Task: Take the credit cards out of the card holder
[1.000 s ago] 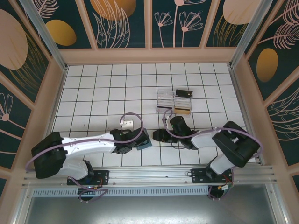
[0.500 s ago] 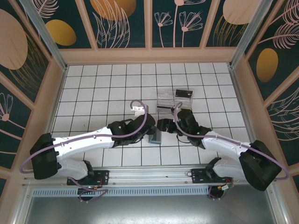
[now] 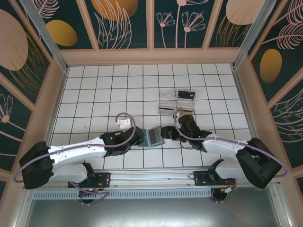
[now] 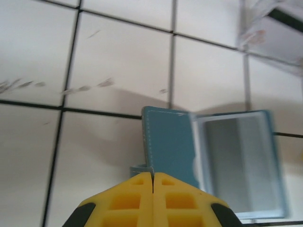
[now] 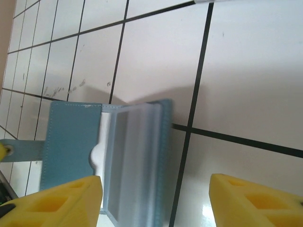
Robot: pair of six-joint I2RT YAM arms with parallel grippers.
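The left gripper point(image 4: 152, 176) is pressed shut on the strap point(image 5: 26, 150) of the holder point(image 3: 152, 136), at lower centre of the top view. The right gripper point(image 5: 154, 182) is spread wide beside it. The stitched teal holder is seen opened, with a clear window pocket on one panel.

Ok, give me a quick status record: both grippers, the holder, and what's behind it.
left gripper: shut, pinching the strap of the holder
right gripper: open, fingers either side of the holder
holder: open, between the two grippers, window pocket facing up
window pocket contents: too blurred to tell
clear box: behind the holder, apart from it
black card: at the box's right end
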